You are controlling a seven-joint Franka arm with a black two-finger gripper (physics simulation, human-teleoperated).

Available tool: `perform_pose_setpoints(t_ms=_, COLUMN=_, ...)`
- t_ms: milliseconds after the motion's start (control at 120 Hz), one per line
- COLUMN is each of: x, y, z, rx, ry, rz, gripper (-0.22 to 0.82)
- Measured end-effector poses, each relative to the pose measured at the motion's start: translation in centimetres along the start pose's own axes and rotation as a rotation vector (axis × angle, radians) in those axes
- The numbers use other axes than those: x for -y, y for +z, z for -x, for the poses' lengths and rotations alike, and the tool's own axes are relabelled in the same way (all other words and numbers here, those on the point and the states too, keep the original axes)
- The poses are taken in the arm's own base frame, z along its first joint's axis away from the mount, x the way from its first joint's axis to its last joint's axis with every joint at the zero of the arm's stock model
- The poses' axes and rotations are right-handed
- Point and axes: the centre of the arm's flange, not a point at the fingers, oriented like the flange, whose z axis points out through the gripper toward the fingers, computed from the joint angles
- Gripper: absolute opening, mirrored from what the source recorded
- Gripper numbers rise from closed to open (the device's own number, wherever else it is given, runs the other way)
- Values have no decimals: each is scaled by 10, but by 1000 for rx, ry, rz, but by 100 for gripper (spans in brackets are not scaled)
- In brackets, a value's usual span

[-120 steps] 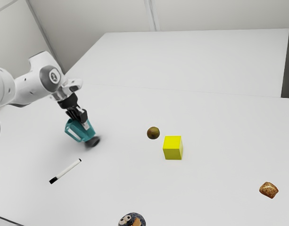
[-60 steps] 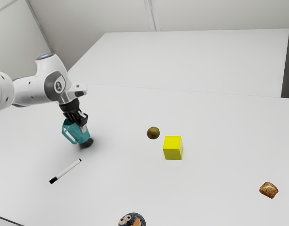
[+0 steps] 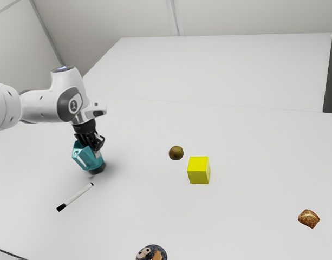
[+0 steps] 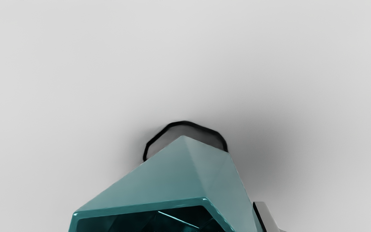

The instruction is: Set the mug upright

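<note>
Two fingers of my tool (image 3: 94, 149) hold leaning mug (image 3: 88, 157); righting seems underway, next must bring base level.

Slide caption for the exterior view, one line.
Franka arm gripping a tilted teal mug, with a marker and a yellow cube on the white table.

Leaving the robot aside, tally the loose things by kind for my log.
Vessels: 1, a teal faceted mug
Writing tools: 1, a white marker with black ends
Blocks: 1, a yellow cube
Rounded or lumpy things: 3, an olive-brown ball, a brown chunk, a dark patterned object
Total: 6
</note>
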Motion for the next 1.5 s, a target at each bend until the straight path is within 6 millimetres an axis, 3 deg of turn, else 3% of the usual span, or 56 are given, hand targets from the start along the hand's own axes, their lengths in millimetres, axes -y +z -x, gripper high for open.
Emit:
perform_pose_setpoints(t_ms=458, x=-5, y=22, z=-4, rx=48, ry=-33, rz=-26, gripper=-18)
perform_pose_setpoints(t_ms=700, x=-7, y=19, z=-8, rx=46, ry=-26, rz=-35, gripper=30)
perform_pose_setpoints(t_ms=833, x=-13, y=9, z=-14, rx=26, ry=-13, rz=-42, gripper=44)
perform_pose_setpoints(t_ms=992, x=-13, y=1, z=-15, rx=11, ry=-15, rz=-35, gripper=53)
perform_pose_setpoints(t_ms=1267, x=-6, y=-35, z=-13, rx=-40, ry=-26, rz=-27, gripper=58)
perform_pose_setpoints(t_ms=1367, x=-1, y=-56, z=-12, rx=-63, ry=-32, rz=-26, gripper=59)
perform_pose_setpoints(t_ms=1500, x=5, y=-98, z=-17, rx=-103, ry=-33, rz=-40, gripper=60)
